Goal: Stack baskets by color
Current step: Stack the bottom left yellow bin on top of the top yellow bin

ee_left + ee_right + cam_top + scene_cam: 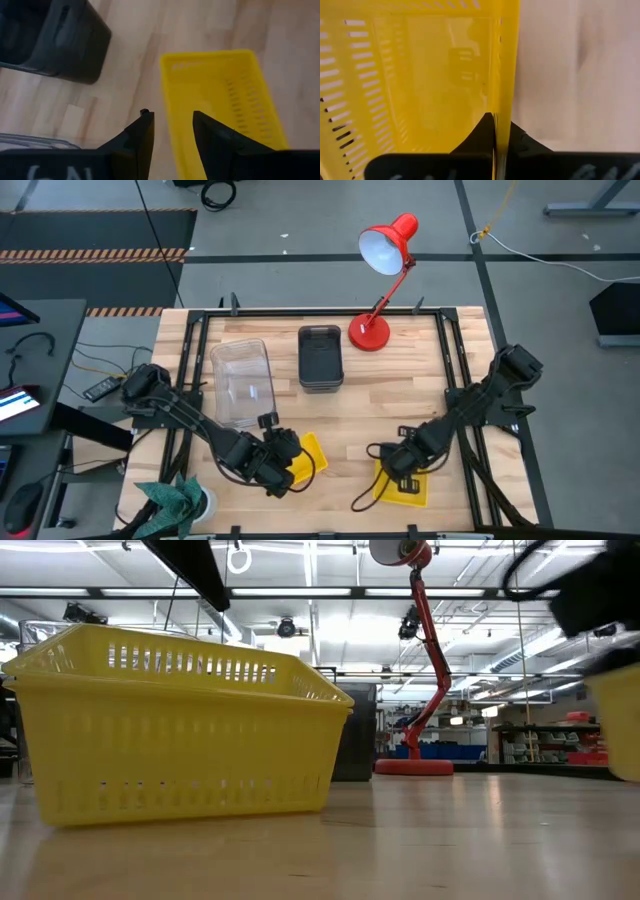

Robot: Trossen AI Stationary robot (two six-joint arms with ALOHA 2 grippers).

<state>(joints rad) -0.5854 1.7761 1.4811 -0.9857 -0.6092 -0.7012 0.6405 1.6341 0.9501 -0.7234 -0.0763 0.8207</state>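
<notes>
Two yellow baskets sit near the table's front. The left one [308, 452] [170, 730] [220, 95] rests on its floor. My left gripper [290, 462] [172, 116] hovers open over its back wall, one finger on either side of it. My right gripper [400, 470] [497, 122] is shut on the right yellow basket [410, 490] [420, 75] [620, 720]. At the back, the clear baskets [242, 382] stand beside the dark grey baskets [320, 358] [55, 40]. My right gripper pinches a side wall of the right yellow basket at its rim [504, 107], one finger inside the basket and one outside. The fingers come from above, pointing down. Whether the basket is clear of the table cannot be told.
A red desk lamp [385, 260] [425, 660] stands at the back right of the dark grey baskets. A green object [175, 498] sits at the front left corner. Black rails [460, 370] run along the table's edges. Bare wood lies between the two yellow baskets.
</notes>
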